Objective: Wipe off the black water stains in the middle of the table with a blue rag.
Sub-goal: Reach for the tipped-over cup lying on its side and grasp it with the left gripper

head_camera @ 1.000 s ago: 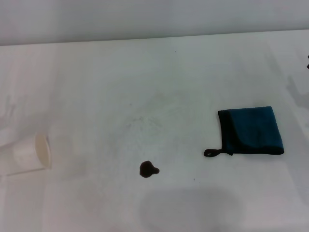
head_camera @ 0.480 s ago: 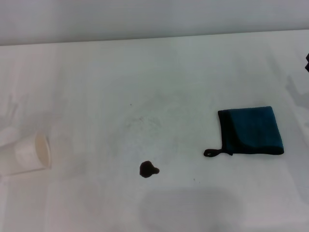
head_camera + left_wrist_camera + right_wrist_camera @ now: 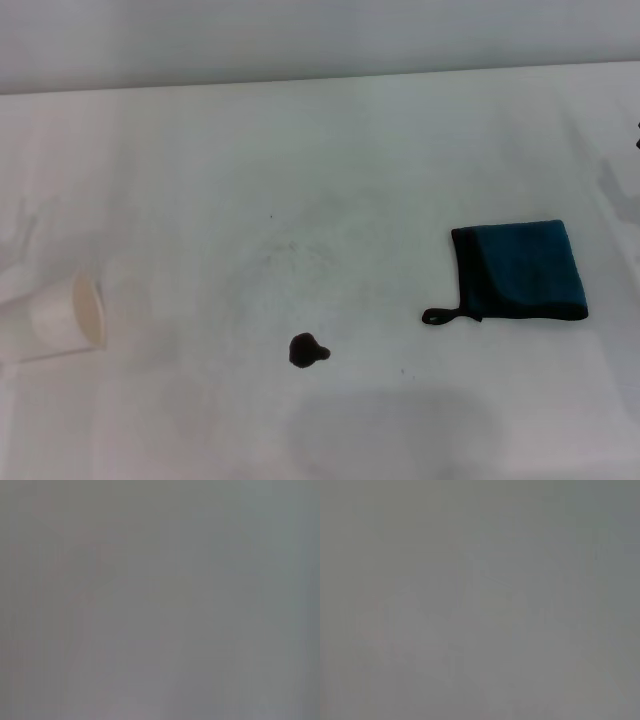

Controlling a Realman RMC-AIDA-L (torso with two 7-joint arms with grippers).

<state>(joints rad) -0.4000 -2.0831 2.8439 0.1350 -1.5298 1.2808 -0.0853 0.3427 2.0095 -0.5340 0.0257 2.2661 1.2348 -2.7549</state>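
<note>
The black water stain (image 3: 307, 351) is a small dark blob with a side lobe on the white table (image 3: 330, 160), near the front middle in the head view. The blue rag (image 3: 522, 270) lies flat to the right of the stain and well apart from it. Its black loop (image 3: 437, 316) points toward the stain. Neither gripper shows in the head view. A tiny dark sliver (image 3: 637, 144) sits at the right edge and I cannot tell what it is. Both wrist views show only plain grey.
A white paper cup (image 3: 52, 320) lies on its side at the left edge, its mouth facing right. Faint grey smudges (image 3: 300, 250) mark the table behind the stain. The table's far edge (image 3: 320, 80) meets a pale wall.
The dark sliver at the right edge has shifted slightly down and shrunk. The stain, rag and cup have not moved.
</note>
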